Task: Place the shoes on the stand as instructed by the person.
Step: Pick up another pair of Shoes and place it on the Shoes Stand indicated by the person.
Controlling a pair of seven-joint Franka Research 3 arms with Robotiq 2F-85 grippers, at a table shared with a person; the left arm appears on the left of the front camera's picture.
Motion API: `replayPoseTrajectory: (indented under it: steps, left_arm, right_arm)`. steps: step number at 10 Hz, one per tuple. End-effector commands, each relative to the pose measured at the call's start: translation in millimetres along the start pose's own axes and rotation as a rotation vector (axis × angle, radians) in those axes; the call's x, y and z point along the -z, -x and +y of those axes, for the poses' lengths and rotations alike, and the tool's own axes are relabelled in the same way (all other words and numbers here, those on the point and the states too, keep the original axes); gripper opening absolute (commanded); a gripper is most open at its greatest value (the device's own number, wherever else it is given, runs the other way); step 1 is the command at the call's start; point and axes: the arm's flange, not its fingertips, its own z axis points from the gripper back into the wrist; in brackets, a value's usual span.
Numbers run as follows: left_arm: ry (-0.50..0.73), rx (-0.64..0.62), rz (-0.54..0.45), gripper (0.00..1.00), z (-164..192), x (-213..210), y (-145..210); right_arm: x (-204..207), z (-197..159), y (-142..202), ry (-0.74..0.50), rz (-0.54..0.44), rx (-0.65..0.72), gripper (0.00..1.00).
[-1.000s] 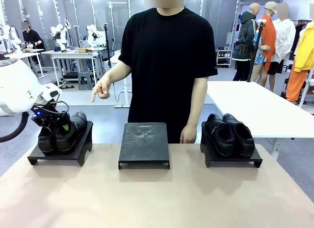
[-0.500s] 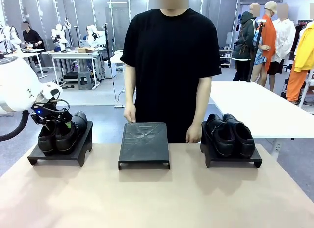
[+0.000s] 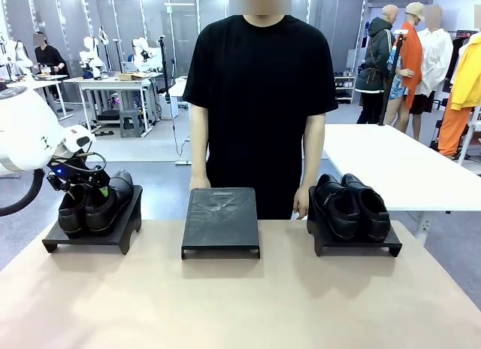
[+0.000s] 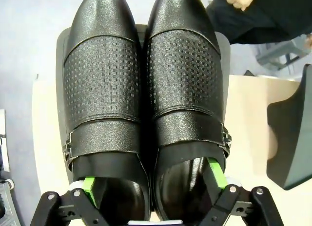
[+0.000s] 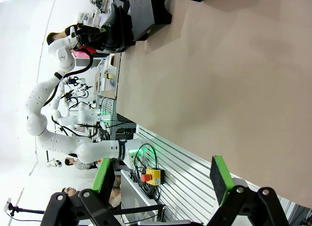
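A pair of shoes [image 3: 94, 204] with buckled straps rests on the left stand [image 3: 90, 236], toes toward the person [image 3: 259, 101]. My left gripper [image 3: 77, 185] is over their heels. In the left wrist view my left gripper [image 4: 153, 179] stands open, one green pad [image 4: 89, 186] inside each shoe opening, near the outer walls; the strapped shoes [image 4: 146, 89] lie side by side on the stand [image 4: 59, 46]. A second pair of shoes [image 3: 353, 206] sits on the right stand [image 3: 357, 247]. The middle stand [image 3: 220, 221] is bare. My right gripper [image 5: 161, 187] is open and holds nothing.
The person stands at the far edge with both hands hanging by the middle stand. The brown table [image 3: 240, 296] has free room in front of the three stands. In the right wrist view the table [image 5: 219, 75] stretches away toward the left arm [image 5: 53, 55].
The person's pointing hand dropped from over the left side to the table's far edge. My left gripper's jaws spread apart and let go of the strapped shoes on the left stand.
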Motion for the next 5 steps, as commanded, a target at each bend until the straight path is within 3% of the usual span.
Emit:
replayPoseTrajectory:
  steps: [1, 5]
  left_arm:
    - [-0.003, -0.002, -0.002, 1.00, 2.5, 1.7, -0.4]
    - [-0.003, -0.002, -0.002, 1.00, 2.5, 1.7, -0.4]
  right_arm:
    - [-0.8, 2.3, -0.4, -0.015, -0.011, -0.010, 1.00]
    - [-0.8, 2.3, -0.4, -0.015, -0.011, -0.010, 1.00]
